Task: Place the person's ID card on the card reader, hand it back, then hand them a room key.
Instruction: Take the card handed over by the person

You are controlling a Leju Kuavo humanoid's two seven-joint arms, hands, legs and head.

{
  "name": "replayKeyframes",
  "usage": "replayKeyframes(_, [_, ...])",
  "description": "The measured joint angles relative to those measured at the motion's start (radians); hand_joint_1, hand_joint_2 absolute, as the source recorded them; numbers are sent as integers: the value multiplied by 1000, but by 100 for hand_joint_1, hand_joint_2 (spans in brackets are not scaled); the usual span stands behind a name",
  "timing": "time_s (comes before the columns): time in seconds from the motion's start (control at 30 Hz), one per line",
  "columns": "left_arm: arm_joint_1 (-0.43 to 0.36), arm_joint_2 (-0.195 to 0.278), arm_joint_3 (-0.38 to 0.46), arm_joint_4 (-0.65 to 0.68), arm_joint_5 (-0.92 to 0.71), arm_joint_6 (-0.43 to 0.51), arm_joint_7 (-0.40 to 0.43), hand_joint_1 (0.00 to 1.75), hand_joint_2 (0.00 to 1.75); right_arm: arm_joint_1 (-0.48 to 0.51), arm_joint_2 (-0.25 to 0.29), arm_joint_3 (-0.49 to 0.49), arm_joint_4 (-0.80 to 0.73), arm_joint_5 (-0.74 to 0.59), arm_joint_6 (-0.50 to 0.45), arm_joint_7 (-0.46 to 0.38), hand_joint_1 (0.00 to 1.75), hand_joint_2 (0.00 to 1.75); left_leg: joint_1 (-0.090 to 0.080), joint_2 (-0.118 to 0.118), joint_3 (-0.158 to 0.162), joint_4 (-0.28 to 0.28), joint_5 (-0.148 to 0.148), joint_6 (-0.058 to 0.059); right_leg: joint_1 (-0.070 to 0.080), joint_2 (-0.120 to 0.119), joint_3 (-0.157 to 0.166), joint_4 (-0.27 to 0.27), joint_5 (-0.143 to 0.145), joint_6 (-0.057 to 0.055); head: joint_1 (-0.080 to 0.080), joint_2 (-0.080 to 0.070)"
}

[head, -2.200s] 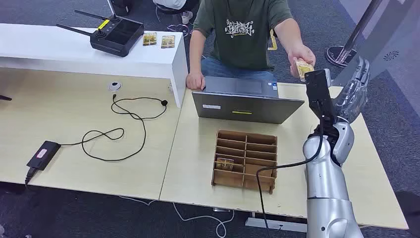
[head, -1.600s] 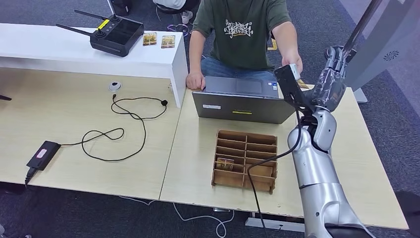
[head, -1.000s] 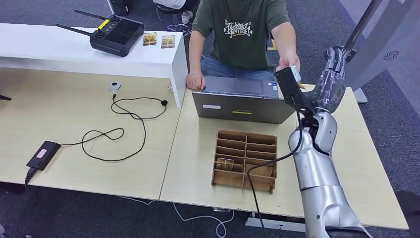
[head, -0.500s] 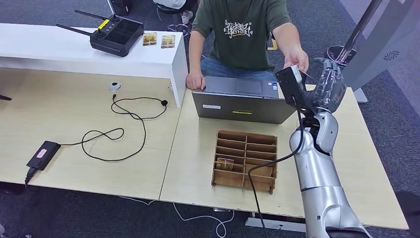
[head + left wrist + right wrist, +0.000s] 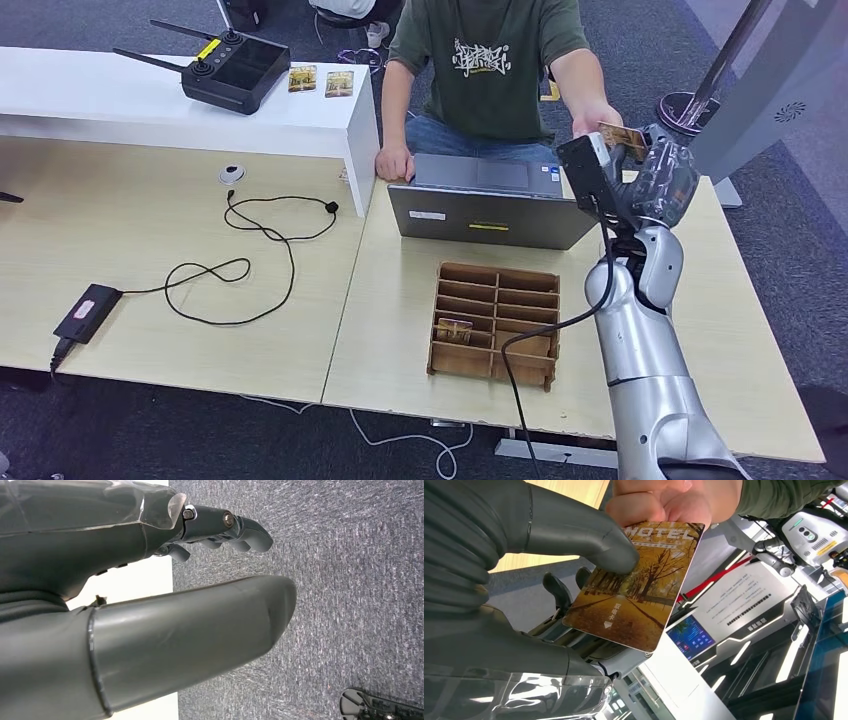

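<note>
A card (image 5: 639, 590) printed "HOTEL" over an autumn tree picture is pinched between my right hand's thumb (image 5: 574, 530) and fingers. A person's hand (image 5: 664, 502) still grips the card's far edge. In the head view my right hand (image 5: 660, 180) is raised beyond the laptop's right corner, meeting the person's hand (image 5: 594, 115), with the card (image 5: 622, 137) between them. My left hand (image 5: 150, 580) hangs over grey carpet with nothing in it, thumb straight and fingers close together and slightly curled.
A wooden slotted organiser (image 5: 495, 322) holds a card (image 5: 454, 329) in one slot. A grey laptop (image 5: 495, 210) stands between it and the seated person. Cables, a black box (image 5: 88, 312) and a small white round device (image 5: 231, 174) lie left. A black controller (image 5: 232, 68) sits on the white counter.
My right arm swung left toward the person's outstretched hand. The card they held now sits under my thumb, with their fingers still on it.
</note>
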Motion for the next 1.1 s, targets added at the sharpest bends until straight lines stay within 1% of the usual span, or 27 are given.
replayKeyframes(0.07, [0,0,0,0,0,0,0,0,0,0,0,0,0,0,0,0,134,175,0,0,0,0,0,0,0,0,0,0,0,0,0,0])
replayKeyframes(0.2, [0,0,0,0,0,0,0,0,0,2,-3,0,0,-5,0,-4,128,175,0,0,0,0,0,0,0,0,0,0,0,0,0,0])
replayKeyframes(0.33, [0,0,0,0,0,0,0,0,0,7,-5,0,-6,-31,7,-8,133,175,0,0,0,0,0,0,0,0,0,0,0,0,0,0])
replayKeyframes(0.4, [0,0,0,0,0,-1,0,0,0,10,-5,-3,-14,-74,24,-17,135,175,0,0,0,0,0,0,0,0,0,0,0,0,0,0])
replayKeyframes(0.47, [1,0,0,0,0,-1,0,0,0,15,-5,-11,-26,-130,52,-31,140,175,0,0,0,0,0,0,0,0,0,0,0,0,0,0])
replayKeyframes(0.6, [1,0,0,0,0,-2,0,0,0,36,-5,-41,-73,-276,130,-49,160,175,0,-1,0,0,0,0,0,-1,0,0,0,0,0,0])
replayKeyframes(0.63, [2,0,0,0,0,-2,0,0,0,43,-5,-49,-87,-311,146,-49,162,175,0,-1,0,0,0,0,0,-1,0,0,0,0,0,0])
replayKeyframes(0.83, [4,0,0,0,1,-2,0,0,0,81,-11,-86,-167,-431,191,-45,166,175,0,0,0,0,0,0,0,0,0,0,0,0,0,0])
replayKeyframes(0.97, [6,0,0,0,1,-2,0,0,0,104,-20,-104,-209,-475,210,-38,169,175,0,0,0,0,0,0,0,0,0,0,0,0,0,0])
replayKeyframes(1.1, [6,0,0,0,2,-2,0,0,0,128,-31,-121,-240,-502,225,-29,168,175,0,0,0,0,0,0,0,0,0,0,0,0,0,0])
